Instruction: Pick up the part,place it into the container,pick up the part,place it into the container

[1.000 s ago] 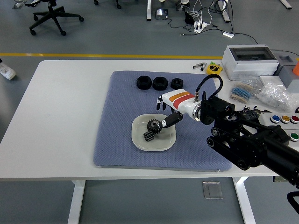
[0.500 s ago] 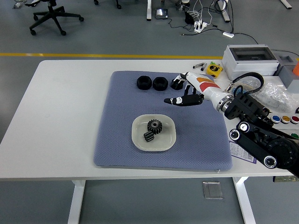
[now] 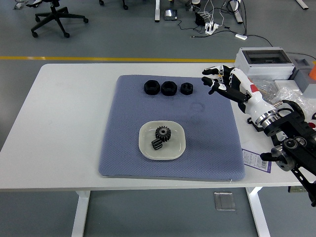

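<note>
Head view. A white table (image 3: 64, 123) is seen with a blue-grey textured mat (image 3: 128, 118) laid over its middle. A shallow cream-white container (image 3: 162, 140) with rounded corners is found on the mat, toward 6 o'clock of the mat's centre. Two black parts lie inside it: a toothed gear (image 3: 163, 133) lying flat at the container's centre, and a smaller ribbed cylindrical part (image 3: 157, 144) on its side, touching or just beside the gear at its 7 o'clock.

Three further black ring-shaped parts are set in a row on the mat near its far edge, at 12 o'clock from the container: a left ring (image 3: 151, 87), a middle ring (image 3: 169, 88) just beside it, and a smaller right ring (image 3: 186, 88).

The right hand (image 3: 220, 79) is held above the mat's far right corner, at 3 o'clock of the ring row, apart from it. Its fingers are partly curled and nothing is held. Red and orange markings are noted on its white shell; no lettering can be read there.

At 2 o'clock on the table, a grey box with a clear lid (image 3: 265, 64), plastic bags (image 3: 291, 96) and a yellow item (image 3: 226, 72) are noted. A printed label (image 3: 256, 160) lies at the mat's right near corner; its writing is too small to read.
</note>
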